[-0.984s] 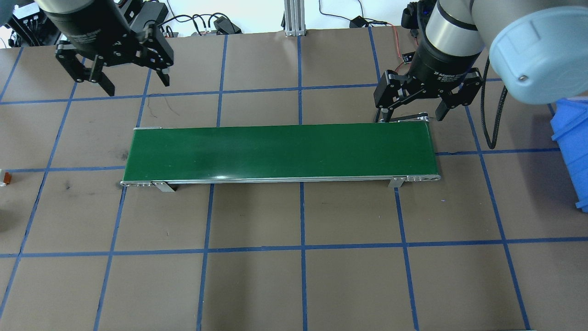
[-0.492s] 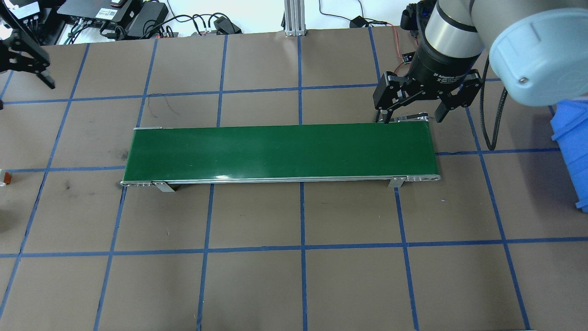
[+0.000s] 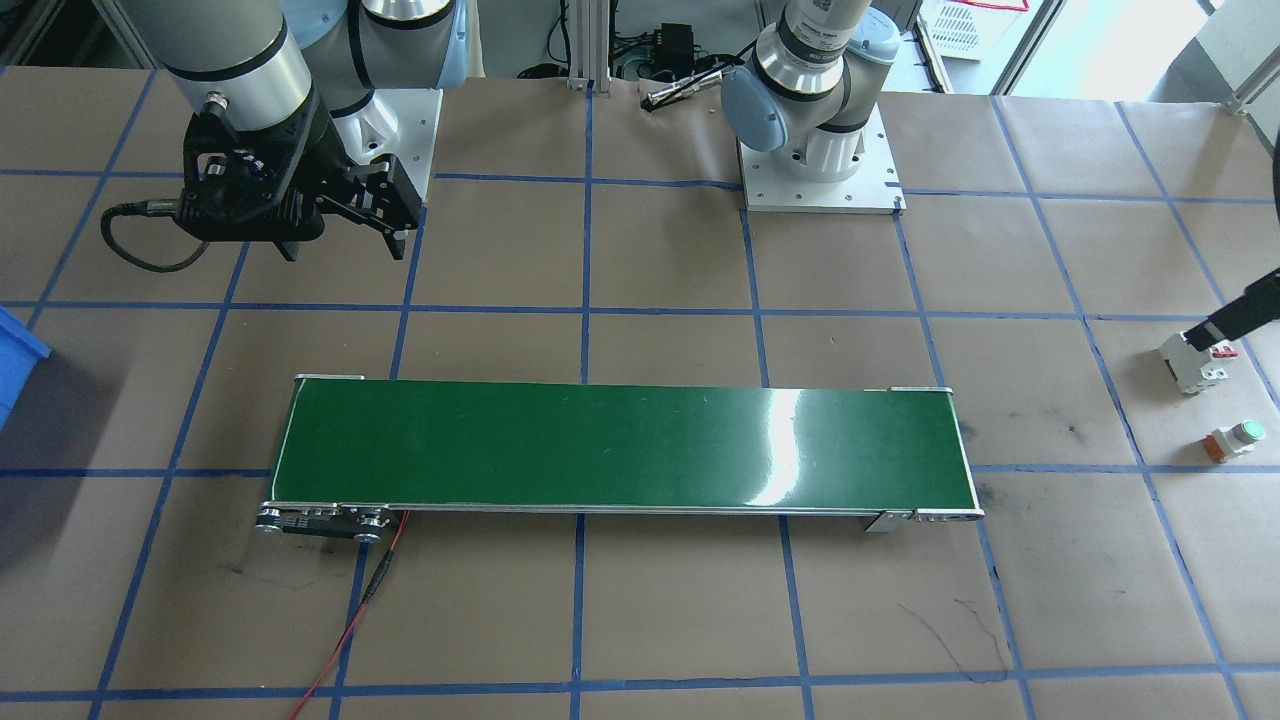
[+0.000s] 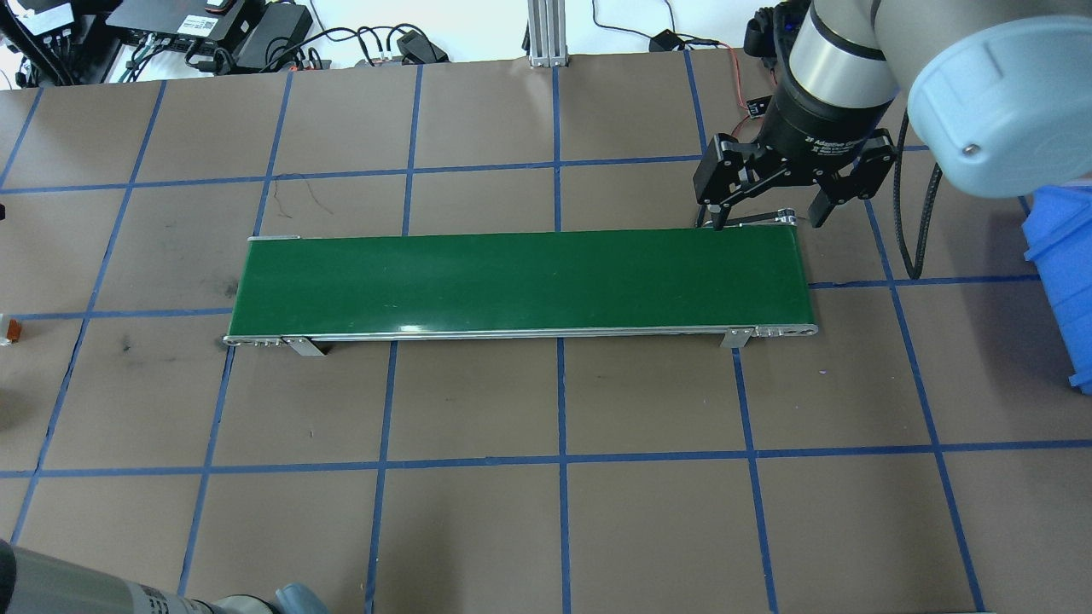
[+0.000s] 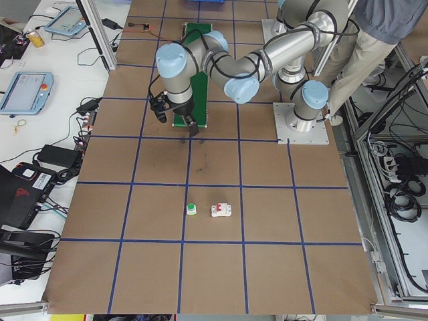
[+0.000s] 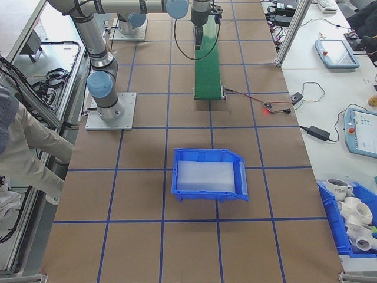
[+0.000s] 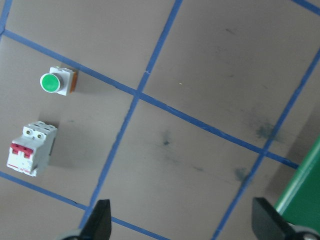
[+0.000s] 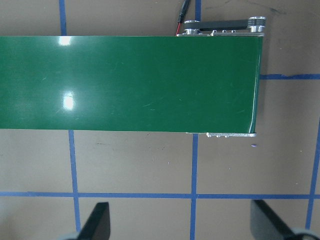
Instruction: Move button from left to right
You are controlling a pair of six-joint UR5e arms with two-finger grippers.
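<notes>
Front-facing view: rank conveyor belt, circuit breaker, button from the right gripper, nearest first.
From the right gripper:
1. Conveyor belt, mid-table, its end close by.
2. Circuit breaker, view's far right.
3. Button, far right, slightly past the breaker.

The front camera faces the robot from across the table and looks steeply down on the belt. The overhead camera looks forward and down from behind, sharing that belt. Two end cameras look along the table from high and far off; the left-end one takes in the button, the right-end one a blue bin. The left wrist camera looks straight down, close (fingertips at its lower edge), at the button ahead of the claw. The right wrist camera looks straight down on the belt's end.
</notes>
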